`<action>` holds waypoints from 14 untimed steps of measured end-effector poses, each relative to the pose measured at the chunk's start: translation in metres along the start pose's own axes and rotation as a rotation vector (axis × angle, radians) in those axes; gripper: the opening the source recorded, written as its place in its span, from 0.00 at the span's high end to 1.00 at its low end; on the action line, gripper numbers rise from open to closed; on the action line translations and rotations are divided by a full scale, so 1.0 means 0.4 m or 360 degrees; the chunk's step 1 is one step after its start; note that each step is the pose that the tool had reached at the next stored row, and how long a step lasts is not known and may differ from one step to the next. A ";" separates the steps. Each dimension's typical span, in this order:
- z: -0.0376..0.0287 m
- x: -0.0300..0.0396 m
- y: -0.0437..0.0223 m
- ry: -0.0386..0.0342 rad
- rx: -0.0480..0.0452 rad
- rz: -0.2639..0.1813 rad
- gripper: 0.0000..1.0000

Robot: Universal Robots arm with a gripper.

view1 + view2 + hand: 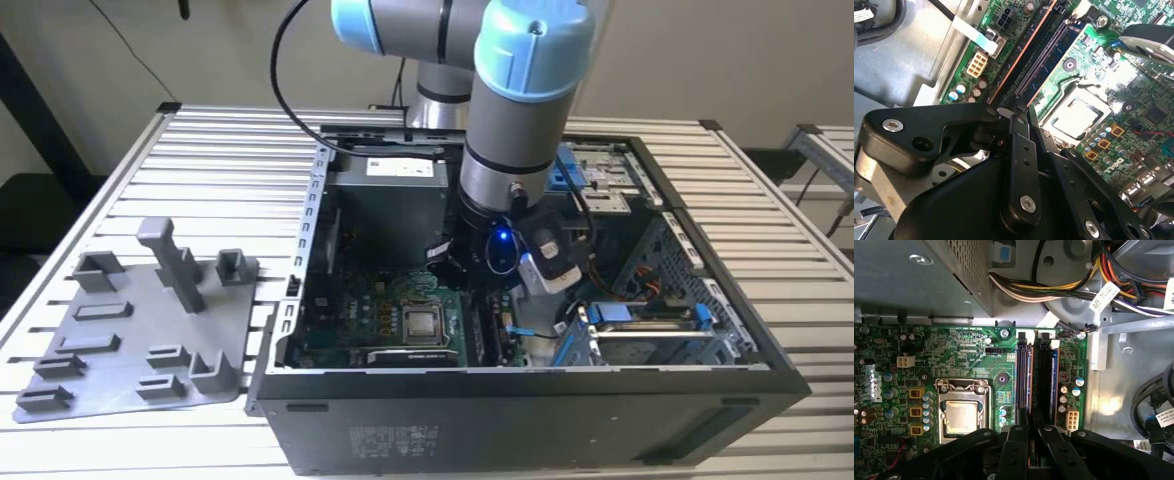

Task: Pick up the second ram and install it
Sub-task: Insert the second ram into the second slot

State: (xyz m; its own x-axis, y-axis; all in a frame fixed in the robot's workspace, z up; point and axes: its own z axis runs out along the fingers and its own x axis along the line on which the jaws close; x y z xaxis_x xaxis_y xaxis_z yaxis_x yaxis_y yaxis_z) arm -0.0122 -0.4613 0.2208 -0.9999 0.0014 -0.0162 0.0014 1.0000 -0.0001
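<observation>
- A Universal Robots arm (521, 120) reaches down into an open computer case (534, 430) at the centre of the exterior view. The case stands on a slatted bench (214, 150).
- In the first wrist view, the pincer (1033, 426) has its fingers drawn close together on a thin dark strip that appears to be the second ram (1041, 385). The strip stands edge-on in line with the memory slots on the green motherboard (979, 355), just beside the processor socket (961, 417).
- The grey fixture plate (134, 340), at the exterior view's lower left, carries no memory stick, so the step in hand is judged to be seating rather than fetching.
- Whether the stick is fully home in its slot cannot be told.
- Seating well likely calls for keeping the board square to the slot and pushing straight down. Both ends should sink evenly and the end latches should be free to close. A tilt could jam the board's edge.
- White tags hang on the cable bundle (1102, 296), a sticker sits on the power supply (400, 165), and there is print on the case front. None of it can be read.
</observation>
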 end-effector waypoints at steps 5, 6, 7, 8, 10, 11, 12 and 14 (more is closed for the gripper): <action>0.000 0.000 0.000 0.0000 0.0000 0.0000 0.86; 0.000 0.000 0.000 0.0000 0.0000 0.0000 0.86; 0.001 0.000 0.000 0.0000 0.0000 0.0000 0.86; 0.002 0.000 0.000 0.0000 0.0000 0.0000 0.86; 0.005 0.000 0.000 0.0000 0.0000 0.0000 0.86; 0.007 0.000 0.000 0.0000 0.0000 0.0000 0.86; 0.010 0.000 0.000 0.0000 0.0000 0.0000 0.86; 0.014 0.000 0.000 0.0000 0.0000 0.0000 0.86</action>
State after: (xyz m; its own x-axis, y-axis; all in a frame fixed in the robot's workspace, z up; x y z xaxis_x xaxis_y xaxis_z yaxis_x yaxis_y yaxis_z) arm -0.0122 -0.4613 0.2152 -0.9999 0.0014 -0.0163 0.0014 1.0000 0.0000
